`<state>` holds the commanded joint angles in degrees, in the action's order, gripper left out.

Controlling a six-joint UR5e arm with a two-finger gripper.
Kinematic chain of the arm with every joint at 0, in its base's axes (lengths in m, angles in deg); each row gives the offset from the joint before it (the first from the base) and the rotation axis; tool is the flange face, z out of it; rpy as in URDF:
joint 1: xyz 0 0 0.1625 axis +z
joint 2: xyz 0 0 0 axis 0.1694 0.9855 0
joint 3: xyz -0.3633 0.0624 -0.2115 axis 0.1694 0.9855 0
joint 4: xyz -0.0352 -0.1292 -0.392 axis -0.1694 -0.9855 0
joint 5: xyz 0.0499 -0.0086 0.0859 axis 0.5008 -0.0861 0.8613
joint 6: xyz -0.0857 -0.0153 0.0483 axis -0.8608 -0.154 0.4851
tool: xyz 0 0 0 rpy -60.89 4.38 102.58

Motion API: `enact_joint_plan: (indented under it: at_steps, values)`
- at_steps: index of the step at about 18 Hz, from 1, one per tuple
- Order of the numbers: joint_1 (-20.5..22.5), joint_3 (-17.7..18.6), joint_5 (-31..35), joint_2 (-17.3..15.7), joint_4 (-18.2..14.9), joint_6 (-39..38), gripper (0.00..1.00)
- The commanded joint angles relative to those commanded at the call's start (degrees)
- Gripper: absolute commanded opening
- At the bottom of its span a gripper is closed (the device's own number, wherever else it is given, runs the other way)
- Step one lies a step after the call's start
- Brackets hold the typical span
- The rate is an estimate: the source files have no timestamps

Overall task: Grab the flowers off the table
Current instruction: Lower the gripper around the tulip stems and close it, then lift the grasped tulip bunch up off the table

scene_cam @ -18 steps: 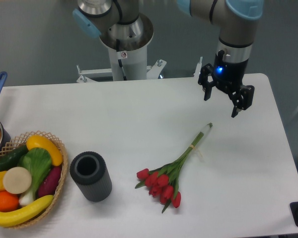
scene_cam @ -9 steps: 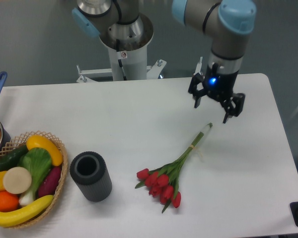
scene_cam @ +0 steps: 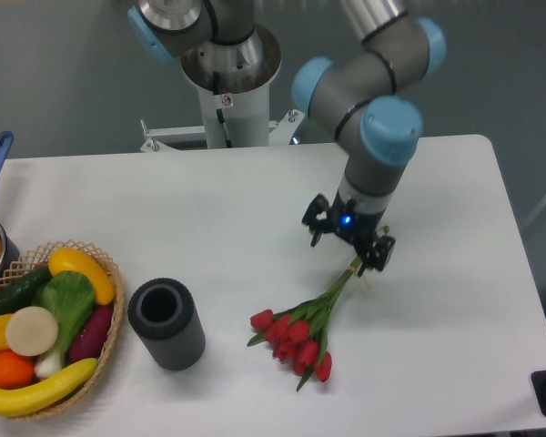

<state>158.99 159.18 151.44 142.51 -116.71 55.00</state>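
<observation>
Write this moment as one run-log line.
phase: reaching | hand: open, low over stem end | flowers: lying on table, not gripped

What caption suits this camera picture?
Robot hand open above the stems of red flowers lying on the white table.

My arm comes in from the top centre of the frame, grey links with blue joint caps folding down toward centre right. The wrist points straight down. My gripper [scene_cam: 348, 244] sits low, just right of frame centre, with a blue light glowing on its body. Both black fingers are spread apart, one toward the left [scene_cam: 315, 225] and one toward the right [scene_cam: 382, 252], with nothing between them that I can make out.
</observation>
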Motion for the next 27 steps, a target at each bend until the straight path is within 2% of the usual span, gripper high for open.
enact_joint_plan:
  at_steps: [2,5,13,15,18,24,27]
  values:
    - [-1.0,-0.6,0.0,1.8,1.0,-1.0,1.00]
    - [-1.1,-0.9,-0.1,3.8,5.5,-2.4,1.00]
    - [-1.3,-1.4,0.1,5.4,5.7,-3.4,1.00]
    - [-1.5,-1.5,0.2,5.7,5.8,-3.4,0.82]
    - [-1.5,-1.5,0.3,5.7,5.8,-3.4,0.62]
    - [-1.6,-1.5,0.4,5.7,5.8,-3.6,0.38]
    - [-1.6,-1.8,0.4,5.7,5.8,-4.7,0.12]
